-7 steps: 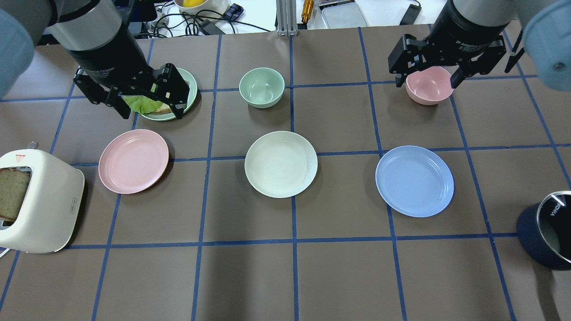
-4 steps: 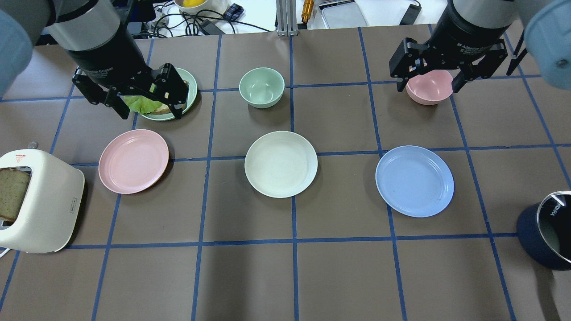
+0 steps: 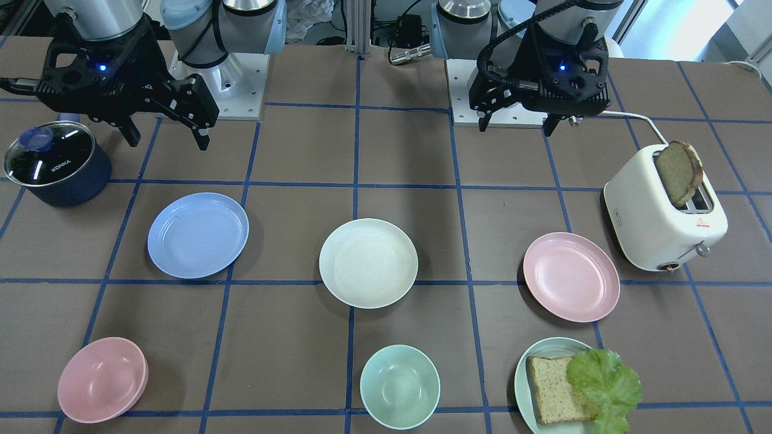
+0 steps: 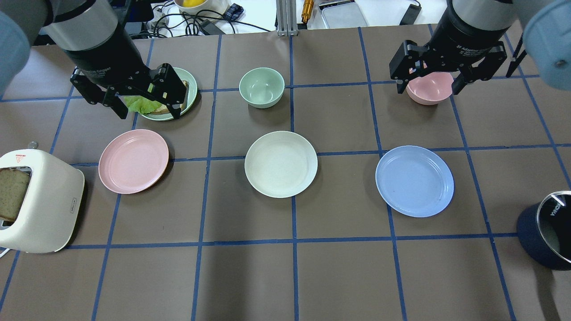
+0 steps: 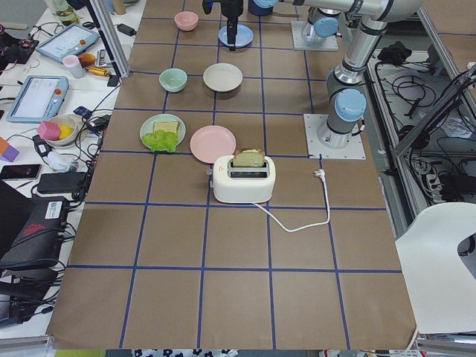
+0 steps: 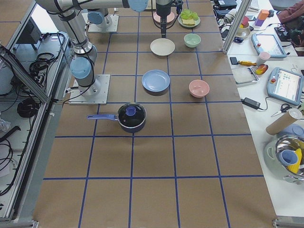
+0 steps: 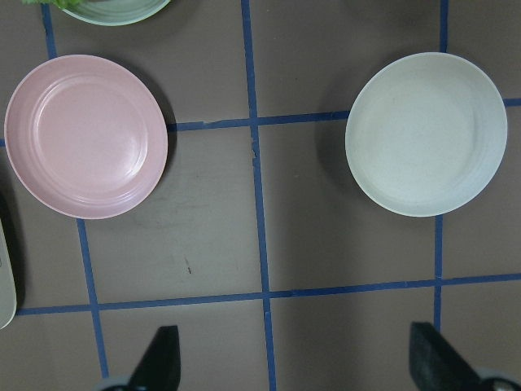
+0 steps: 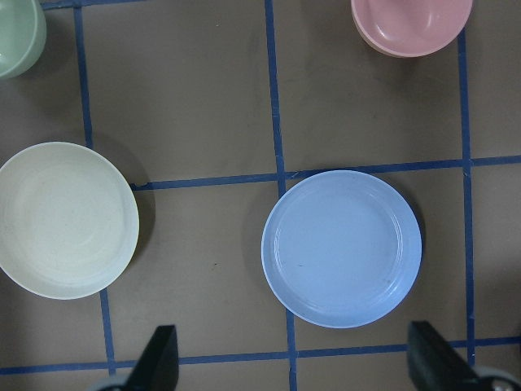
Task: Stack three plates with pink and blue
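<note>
Three plates lie apart in a row on the brown table: the pink plate on the left, the cream-white plate in the middle and the light blue plate on the right. My left gripper hangs open and empty high above the table; its wrist view shows the pink plate and the cream-white plate below it. My right gripper hangs open and empty high above the table; its wrist view shows the blue plate below it.
A pale green plate with bread and lettuce, a mint bowl and a pink bowl stand along the far row. A white toaster with bread is at the left edge. A dark lidded pot is at the right edge.
Both grippers have shifted only slightly and stay open. The plates have not moved.
</note>
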Controlling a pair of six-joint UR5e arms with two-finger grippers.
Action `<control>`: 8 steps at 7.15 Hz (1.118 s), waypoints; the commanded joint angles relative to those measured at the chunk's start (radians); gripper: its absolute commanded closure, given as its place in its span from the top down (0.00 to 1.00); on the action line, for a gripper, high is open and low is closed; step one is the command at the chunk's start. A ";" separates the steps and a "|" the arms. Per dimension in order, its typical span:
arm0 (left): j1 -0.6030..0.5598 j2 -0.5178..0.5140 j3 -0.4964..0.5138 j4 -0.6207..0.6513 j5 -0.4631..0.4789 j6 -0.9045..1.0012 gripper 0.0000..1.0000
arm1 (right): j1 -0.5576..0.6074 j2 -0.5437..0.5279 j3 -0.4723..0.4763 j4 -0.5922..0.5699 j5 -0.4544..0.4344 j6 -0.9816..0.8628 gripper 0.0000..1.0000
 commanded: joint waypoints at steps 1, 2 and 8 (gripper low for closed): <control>-0.001 0.002 -0.004 0.000 0.003 -0.001 1.00 | -0.008 0.004 0.003 -0.002 -0.003 -0.001 1.00; -0.001 0.002 -0.005 0.000 0.003 -0.001 1.00 | -0.008 0.004 0.003 -0.003 -0.001 0.000 1.00; 0.137 -0.150 -0.274 0.282 0.001 0.071 1.00 | -0.012 0.026 0.011 -0.003 0.002 -0.001 1.00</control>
